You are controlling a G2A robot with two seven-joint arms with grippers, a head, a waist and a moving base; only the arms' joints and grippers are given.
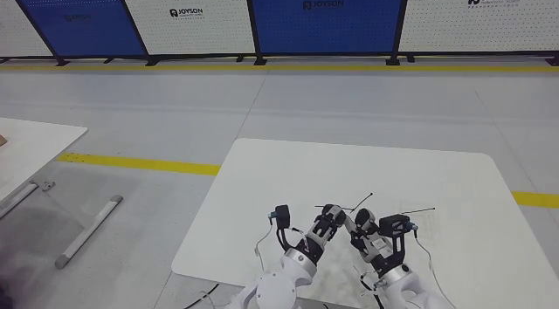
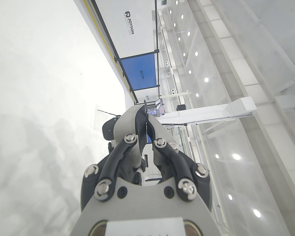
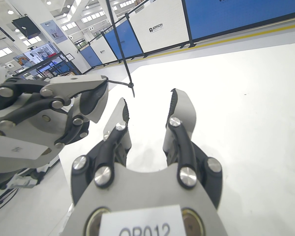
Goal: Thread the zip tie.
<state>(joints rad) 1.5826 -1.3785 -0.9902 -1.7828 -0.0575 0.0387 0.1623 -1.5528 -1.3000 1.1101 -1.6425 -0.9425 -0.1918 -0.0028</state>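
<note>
Left gripper (image 3: 104,83) clamped on the black zip tie (image 3: 130,84) just beside its head, strap rising steeply above the white table (image 3: 236,124); right gripper (image 3: 148,95) near the head, fingers spread apart, holding nothing.

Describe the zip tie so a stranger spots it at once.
Over the near side of the white table, find the left claw, shut. From its tips juts the zip tie: a thin black strip with a square head, the only thing either claw holds; the right claw is open.
</note>
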